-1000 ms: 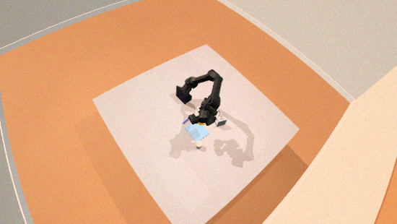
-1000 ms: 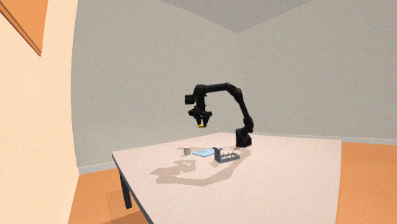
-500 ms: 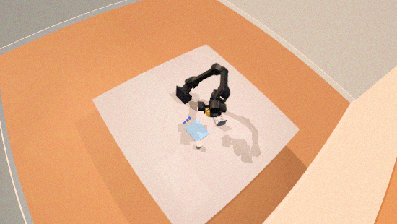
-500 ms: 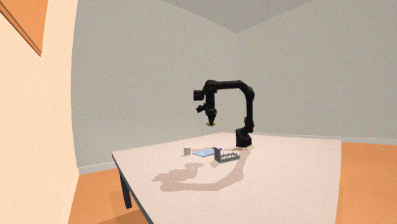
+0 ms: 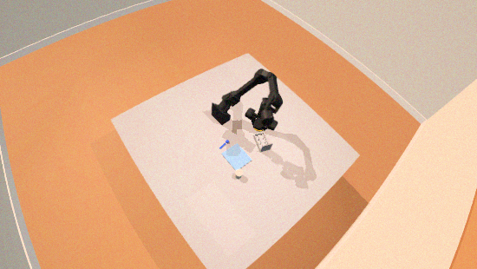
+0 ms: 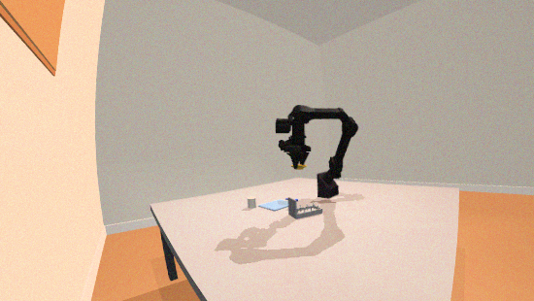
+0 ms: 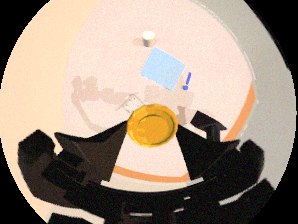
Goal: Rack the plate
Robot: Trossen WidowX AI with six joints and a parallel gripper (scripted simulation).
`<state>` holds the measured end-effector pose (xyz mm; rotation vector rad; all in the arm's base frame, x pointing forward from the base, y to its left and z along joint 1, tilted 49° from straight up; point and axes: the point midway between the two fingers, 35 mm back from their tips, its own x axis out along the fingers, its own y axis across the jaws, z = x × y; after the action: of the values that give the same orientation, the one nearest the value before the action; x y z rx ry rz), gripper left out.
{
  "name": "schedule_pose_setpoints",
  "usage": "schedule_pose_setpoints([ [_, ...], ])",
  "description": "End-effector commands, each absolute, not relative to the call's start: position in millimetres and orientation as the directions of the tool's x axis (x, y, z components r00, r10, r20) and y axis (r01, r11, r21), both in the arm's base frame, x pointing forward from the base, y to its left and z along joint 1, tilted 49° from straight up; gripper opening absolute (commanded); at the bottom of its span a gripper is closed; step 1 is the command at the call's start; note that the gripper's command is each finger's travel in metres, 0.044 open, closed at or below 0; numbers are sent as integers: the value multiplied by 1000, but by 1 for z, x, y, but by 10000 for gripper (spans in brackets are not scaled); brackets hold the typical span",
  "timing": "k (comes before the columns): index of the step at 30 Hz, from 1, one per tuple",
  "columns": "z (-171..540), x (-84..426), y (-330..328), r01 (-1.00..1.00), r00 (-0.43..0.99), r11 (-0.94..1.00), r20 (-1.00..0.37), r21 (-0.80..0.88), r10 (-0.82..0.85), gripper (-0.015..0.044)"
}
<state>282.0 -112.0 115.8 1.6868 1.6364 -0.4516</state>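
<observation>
From my seat, the pale counter fills the middle of the top view. My black arm arches over it, right of center in the exterior view. The blue mat lies just below center in the top view, with the dish rack to its right. My hand is partly open, pinching the yellow plate by opposite edges. The plate is up in the air, lying roughly flat in the exterior view, its face broadly level rather than on edge; being round, it has no long axis. A small cup stands just below the mat in the top view, and a blue spoon-like thing lies at its upper left. Only the wrist view shows the plate's full round face; the exterior one shows the height above the rack.
</observation>
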Motion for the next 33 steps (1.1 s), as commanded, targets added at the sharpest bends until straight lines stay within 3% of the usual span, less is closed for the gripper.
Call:
schedule_pose_setpoints([
  [1, 127, 275, -97, 984, 130, -8, -692, 176, 710, 0],
  [19, 166, 238, -36, 882, 145, -407, -683, -239, 716, 0],
  [26, 163, 237, -34, 885, 135, -401, -693, -237, 708, 0],
  [33, 137, 233, -24, 937, 53, -305, -796, -169, 603, 0],
])
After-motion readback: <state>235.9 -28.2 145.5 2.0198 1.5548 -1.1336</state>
